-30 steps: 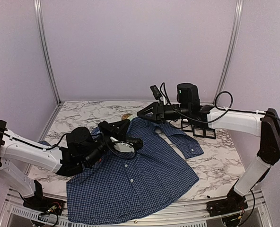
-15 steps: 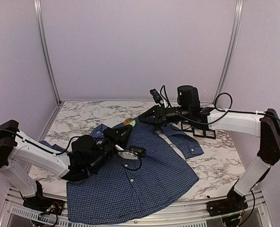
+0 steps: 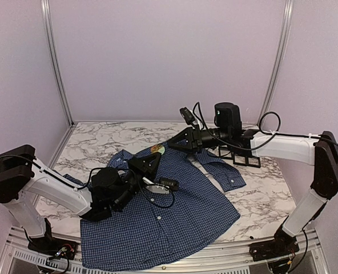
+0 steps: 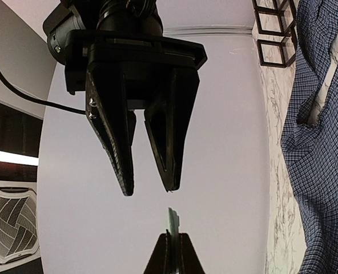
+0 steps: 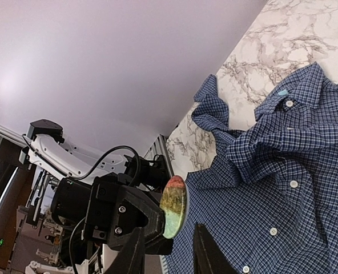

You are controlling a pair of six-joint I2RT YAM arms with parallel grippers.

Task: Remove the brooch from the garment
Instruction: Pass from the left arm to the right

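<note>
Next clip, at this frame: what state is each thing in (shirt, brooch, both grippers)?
shirt: lying front up on the table, rumpled near the collar.
brooch: off the shirt, held in the air by its edge.
left gripper: shut on the brooch.
right gripper: open, jaws apart, facing the brooch, not touching it.

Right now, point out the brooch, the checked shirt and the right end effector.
brooch (image 5: 173, 206), right wrist view, centre of disc.
checked shirt (image 3: 180, 214), top external view, front panel.
right end effector (image 4: 149, 190), left wrist view, gap between fingertips.
</note>
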